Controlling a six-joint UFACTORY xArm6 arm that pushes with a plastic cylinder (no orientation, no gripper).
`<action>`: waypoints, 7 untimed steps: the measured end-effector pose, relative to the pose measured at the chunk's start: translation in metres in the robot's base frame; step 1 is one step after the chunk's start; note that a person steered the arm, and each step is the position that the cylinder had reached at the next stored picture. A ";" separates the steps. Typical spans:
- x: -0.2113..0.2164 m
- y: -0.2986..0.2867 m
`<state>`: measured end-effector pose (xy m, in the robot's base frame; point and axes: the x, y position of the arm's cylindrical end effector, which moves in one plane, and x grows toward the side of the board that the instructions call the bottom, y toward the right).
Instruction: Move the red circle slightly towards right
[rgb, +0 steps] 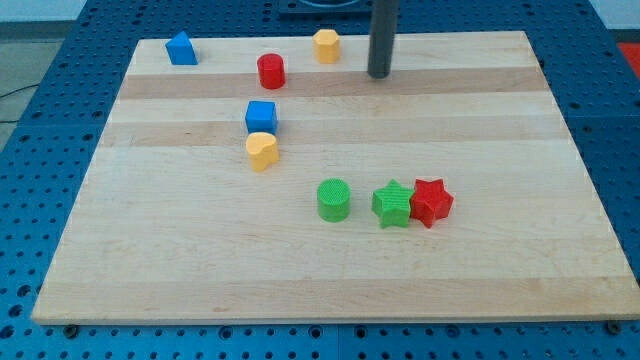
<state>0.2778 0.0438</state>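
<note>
The red circle (271, 71) stands near the view's top, left of centre, on the wooden board (330, 270). My tip (379, 75) is the lower end of the dark rod, well to the right of the red circle and apart from it. A yellow hexagon block (326, 46) sits between them, a little higher in the view. The tip touches no block.
A blue block (181, 49) with a peaked top is at the top left. A blue cube (261, 117) touches a yellow heart-like block (262, 151) below it. A green circle (333, 199), a green star (392, 205) and a red star (431, 203) lie in a row at centre right.
</note>
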 end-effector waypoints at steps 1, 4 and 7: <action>0.002 -0.036; 0.036 -0.208; 0.006 -0.091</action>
<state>0.2841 -0.0468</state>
